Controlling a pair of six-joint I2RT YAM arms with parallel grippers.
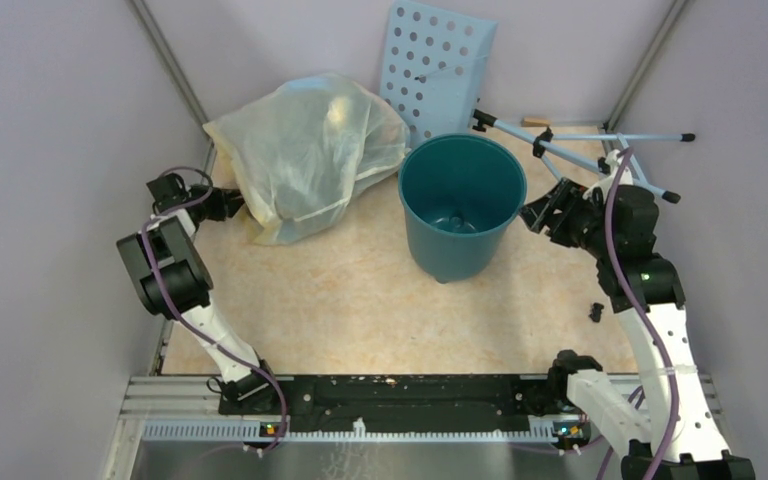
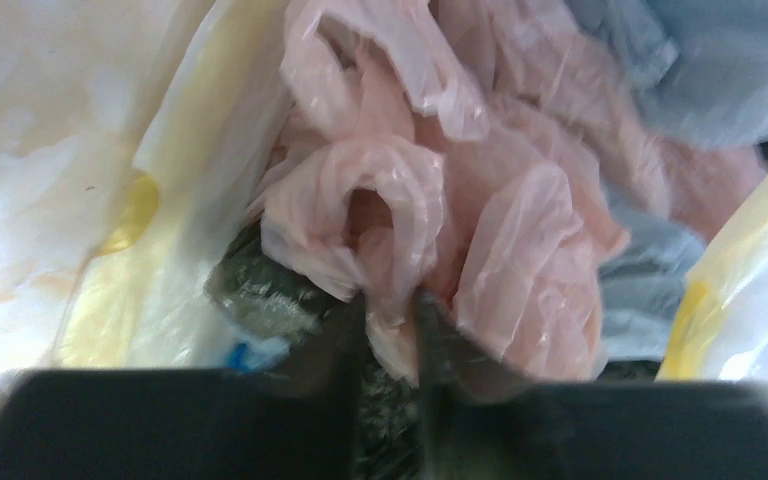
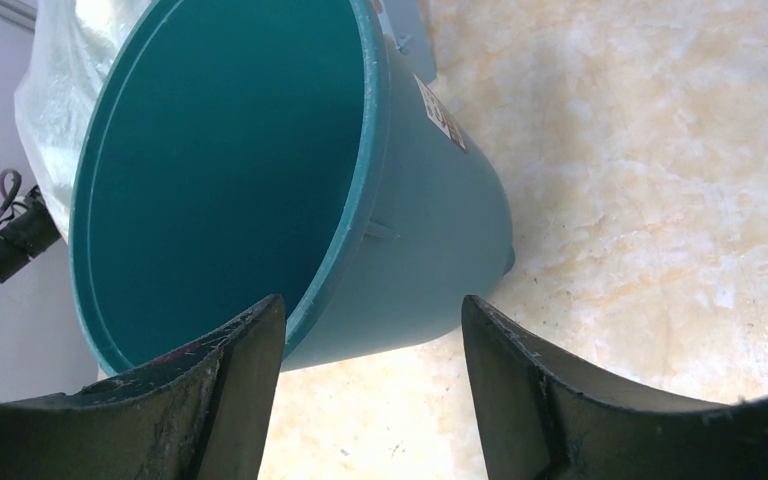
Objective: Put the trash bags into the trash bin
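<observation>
Pink bag (image 2: 400, 200) inside yellowish sack (image 2: 195, 150)

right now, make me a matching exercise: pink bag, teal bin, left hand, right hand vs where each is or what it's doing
1 pink bag
2 teal bin
3 left hand
4 right hand

a open, beside the bin's rim
b upright on the table
c inside the yellowish sack
d closed on a pink fold

Pairs: 1-c, 2-b, 3-d, 4-a
</observation>
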